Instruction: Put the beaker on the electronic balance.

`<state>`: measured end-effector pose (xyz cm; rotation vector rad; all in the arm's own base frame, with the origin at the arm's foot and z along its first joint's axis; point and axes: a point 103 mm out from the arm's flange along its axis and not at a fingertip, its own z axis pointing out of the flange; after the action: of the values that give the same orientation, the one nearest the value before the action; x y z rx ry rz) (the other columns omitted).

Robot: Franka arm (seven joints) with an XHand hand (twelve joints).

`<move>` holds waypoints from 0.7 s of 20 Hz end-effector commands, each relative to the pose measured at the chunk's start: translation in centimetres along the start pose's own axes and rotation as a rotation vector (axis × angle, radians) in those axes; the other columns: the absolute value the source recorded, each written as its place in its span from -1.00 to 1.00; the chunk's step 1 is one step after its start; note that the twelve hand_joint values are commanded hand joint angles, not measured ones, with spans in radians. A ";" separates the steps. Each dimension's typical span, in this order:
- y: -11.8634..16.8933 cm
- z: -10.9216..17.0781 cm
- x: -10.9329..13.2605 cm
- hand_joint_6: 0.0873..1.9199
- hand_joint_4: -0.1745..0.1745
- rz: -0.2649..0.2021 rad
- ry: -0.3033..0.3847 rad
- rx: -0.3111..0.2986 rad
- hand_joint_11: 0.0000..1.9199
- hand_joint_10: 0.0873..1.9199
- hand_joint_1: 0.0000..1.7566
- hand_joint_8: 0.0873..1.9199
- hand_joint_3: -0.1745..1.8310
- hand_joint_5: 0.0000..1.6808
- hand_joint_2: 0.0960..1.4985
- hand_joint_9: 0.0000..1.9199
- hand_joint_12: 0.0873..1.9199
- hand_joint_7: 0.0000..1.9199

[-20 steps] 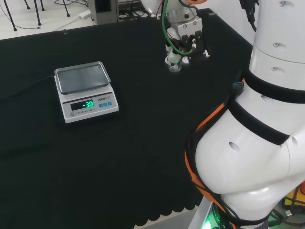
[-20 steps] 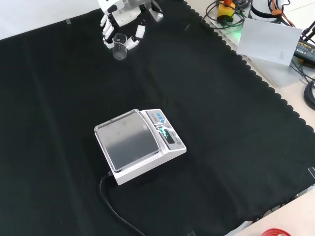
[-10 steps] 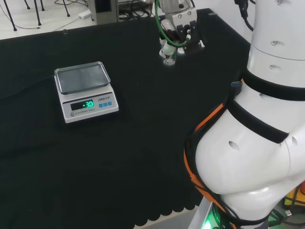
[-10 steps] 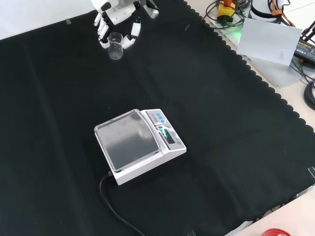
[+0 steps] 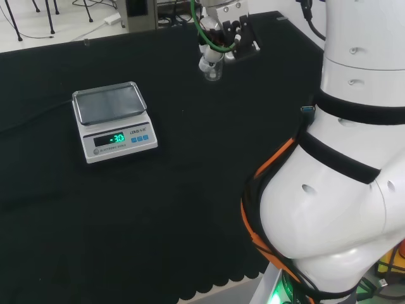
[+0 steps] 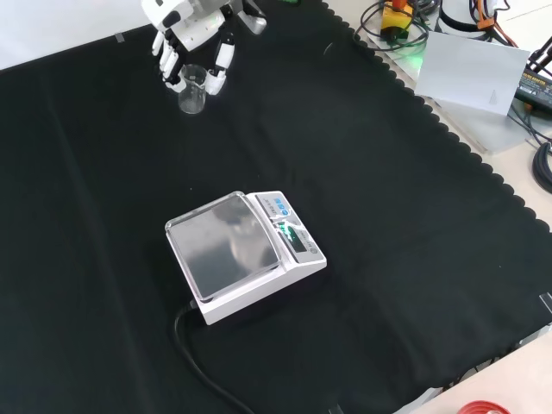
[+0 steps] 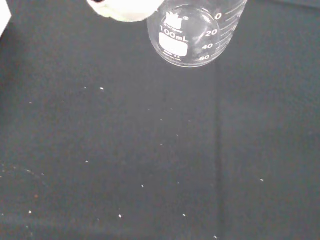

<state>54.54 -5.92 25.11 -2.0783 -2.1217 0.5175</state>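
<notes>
The robot hand (image 6: 194, 30) is seen at the top of the front view, its fingers curled down around a small clear beaker (image 6: 191, 89), which is pinched between them and carried upright, its mouth upward. In the wrist view the glass wall of the beaker (image 7: 195, 32) is seen close under a white fingertip (image 7: 127, 9), with black cloth beneath it; whether its base is clear of the cloth cannot be told with certainty, though it appears lifted.

Taken from left to right in the head view, the electronic balance (image 5: 112, 121) is met first, standing on the table (image 5: 190, 209) with its steel pan bare and its display lit; well apart to its right the beaker (image 5: 211, 68) hangs under the robot hand (image 5: 223, 38); the arm's white links are found farthest right.

The coming move is judged to turn on one relation: the balance lies leftward of the held beaker in the head view, which in the front view reads as below it and slightly to the right, towards the electronic balance (image 6: 237, 254). The beaker's long axis is vertical, so it need only be kept upright, brought over the pan and lowered there.
</notes>
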 end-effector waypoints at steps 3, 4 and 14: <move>1.7 0.6 2.0 0.34 -0.10 -0.053 0.005 0.035 -0.33 -0.40 0.16 -0.32 -0.79 -0.08 0.59 0.01 0.25 -0.25; 1.8 0.5 2.2 0.34 -0.10 -0.056 0.005 0.031 -0.33 -0.40 0.16 -0.32 -0.79 -0.08 0.59 0.02 0.25 -0.25; 3.3 -1.8 6.3 0.34 -0.11 -0.113 -0.063 0.020 -0.32 -0.39 0.16 -0.32 -0.80 -0.08 0.60 0.02 0.25 -0.25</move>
<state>56.80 -1.68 24.61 -1.9502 -2.2176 0.5225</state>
